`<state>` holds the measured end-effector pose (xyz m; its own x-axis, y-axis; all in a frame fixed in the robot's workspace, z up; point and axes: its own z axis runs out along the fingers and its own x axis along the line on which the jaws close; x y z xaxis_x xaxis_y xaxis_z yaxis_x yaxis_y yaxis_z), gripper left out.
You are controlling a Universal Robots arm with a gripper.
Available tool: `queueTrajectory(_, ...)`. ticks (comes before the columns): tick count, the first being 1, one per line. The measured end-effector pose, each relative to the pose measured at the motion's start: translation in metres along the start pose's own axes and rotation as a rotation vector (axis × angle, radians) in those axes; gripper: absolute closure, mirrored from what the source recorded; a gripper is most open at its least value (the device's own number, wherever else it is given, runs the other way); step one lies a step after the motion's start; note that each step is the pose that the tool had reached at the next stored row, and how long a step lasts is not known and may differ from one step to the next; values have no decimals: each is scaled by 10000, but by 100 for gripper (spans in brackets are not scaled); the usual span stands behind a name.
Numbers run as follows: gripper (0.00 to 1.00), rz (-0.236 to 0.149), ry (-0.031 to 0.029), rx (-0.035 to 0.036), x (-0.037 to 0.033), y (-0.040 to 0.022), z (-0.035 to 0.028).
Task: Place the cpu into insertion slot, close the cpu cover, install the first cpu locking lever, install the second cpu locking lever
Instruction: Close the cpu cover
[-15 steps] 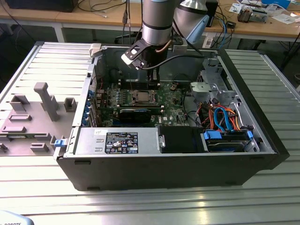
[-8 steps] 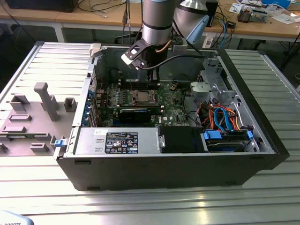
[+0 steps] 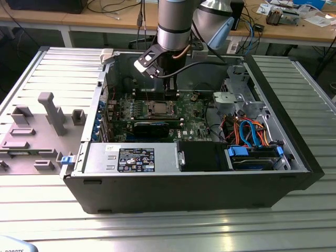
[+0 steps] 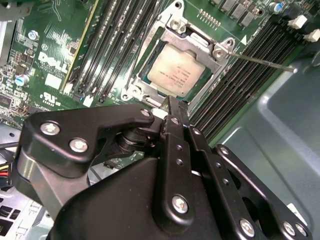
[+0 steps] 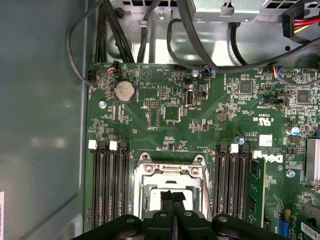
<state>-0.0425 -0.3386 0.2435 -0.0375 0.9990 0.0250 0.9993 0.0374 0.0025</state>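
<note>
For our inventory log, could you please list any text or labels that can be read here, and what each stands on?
A white logo is on the motherboard; it is a maker's mark, not quoted.
The black sticker on the power supply: print too small to read.
Marking on the cpu: too faint to read.

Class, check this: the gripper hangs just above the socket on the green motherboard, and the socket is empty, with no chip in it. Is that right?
Not quite. The insertion slot is not empty: the cpu sits in it, framed by the silver cpu cover, as the second wrist view shows. The rest holds: the gripper hangs just above the slot on the green motherboard.
</note>
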Motion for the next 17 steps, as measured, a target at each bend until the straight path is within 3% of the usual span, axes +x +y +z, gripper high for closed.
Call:
queueTrajectory(3,89,1,4,1,2,-46,3)
queueTrajectory(17,89,1,5,0,2,-52,9)
